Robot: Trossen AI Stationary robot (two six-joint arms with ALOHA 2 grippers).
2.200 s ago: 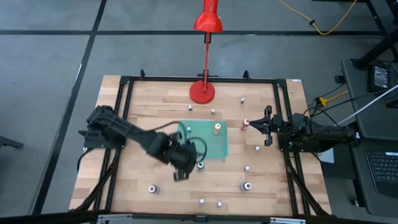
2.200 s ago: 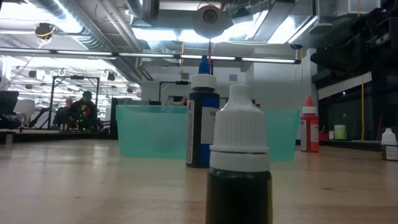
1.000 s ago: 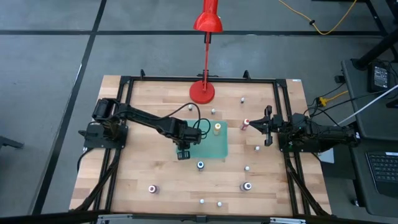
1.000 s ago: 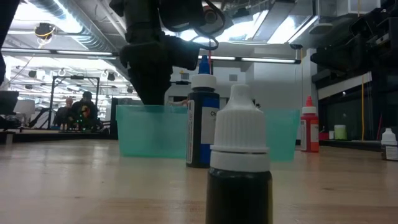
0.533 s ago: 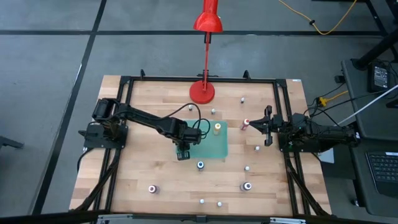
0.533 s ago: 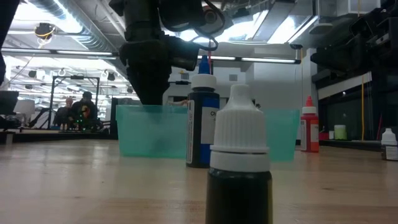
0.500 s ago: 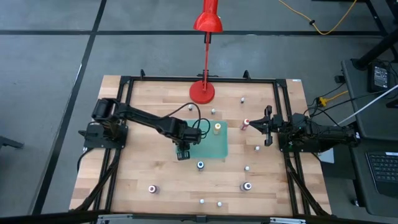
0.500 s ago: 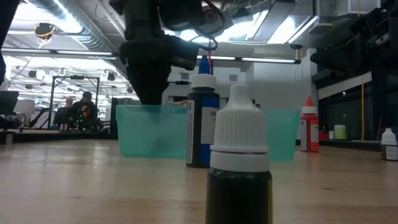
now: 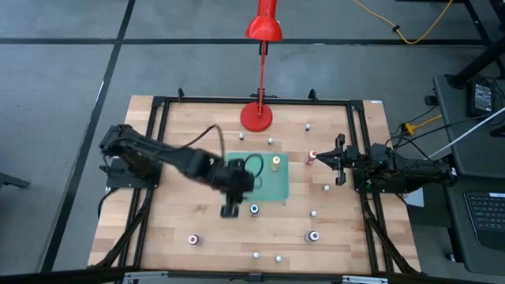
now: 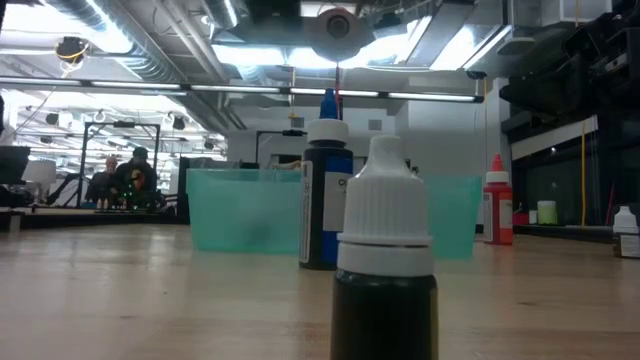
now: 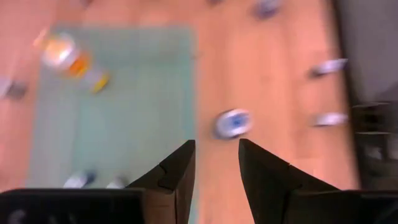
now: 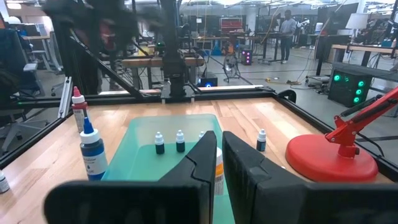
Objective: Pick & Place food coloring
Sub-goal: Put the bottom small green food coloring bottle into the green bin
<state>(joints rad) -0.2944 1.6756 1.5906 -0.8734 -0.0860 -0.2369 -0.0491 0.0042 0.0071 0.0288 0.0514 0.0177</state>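
Hovering left hand (image 9: pixel 230 210) beside green tray (image 9: pixel 276 188)

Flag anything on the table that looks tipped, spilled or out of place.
Nothing stands out: the orange-capped food coloring bottle in the shallow green plastic tray appears to stand upright, as do the others, though I cannot be sure. No spill shows.

The table (image 9: pixel 173 229) was pale blond wood with a striped plank grain, framed in black. On it lay a translucent sea-green tray (image 9: pixel 272 189). A bright red lamp (image 9: pixel 257 117) stood on its round red base. One food coloring bottle (image 10: pixel 325 195) was deep blue with a white collar and blue tip; another bottle (image 10: pixel 385 270) had a dark body and ribbed white cap; a third bottle (image 10: pixel 497 212) was red. Both arms were dark, the left pincer (image 11: pixel 214 171) black.
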